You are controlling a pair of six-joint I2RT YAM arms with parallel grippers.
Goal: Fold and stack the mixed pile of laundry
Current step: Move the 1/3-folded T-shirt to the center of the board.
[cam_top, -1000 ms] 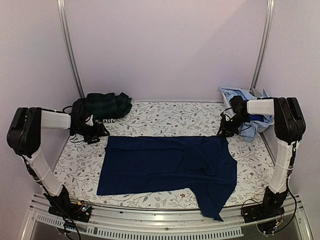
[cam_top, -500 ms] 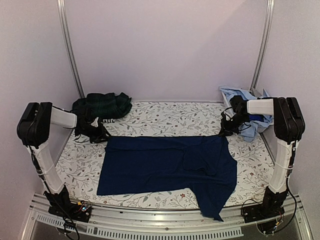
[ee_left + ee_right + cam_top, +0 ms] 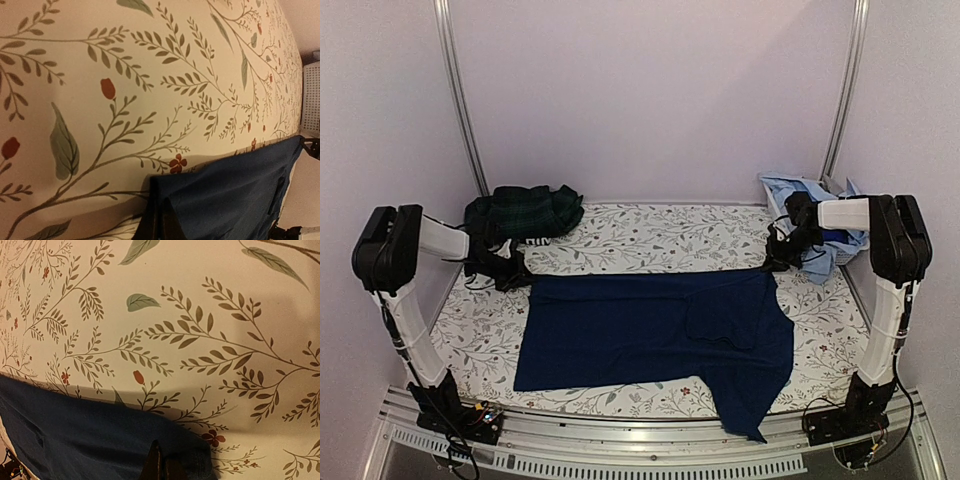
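Navy tee (image 3: 660, 330) lies flat on floral sheet (image 3: 650, 235), near-right part drooping over front edge. L tool (image 3: 517, 272) and R tool (image 3: 775, 258) pinched shut on its far corners; top view hides fingertips, wrist cams show cloth nipped. Plaid piece (image 3: 525, 210) far-left, blue shirts (image 3: 800, 195) far-right, partly behind R arm.

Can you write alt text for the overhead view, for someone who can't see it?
A navy T-shirt lies spread on a floral sheet, the left claw and right claw each shut on a far corner. A dark green plaid piece sits back left, light blue shirts back right.
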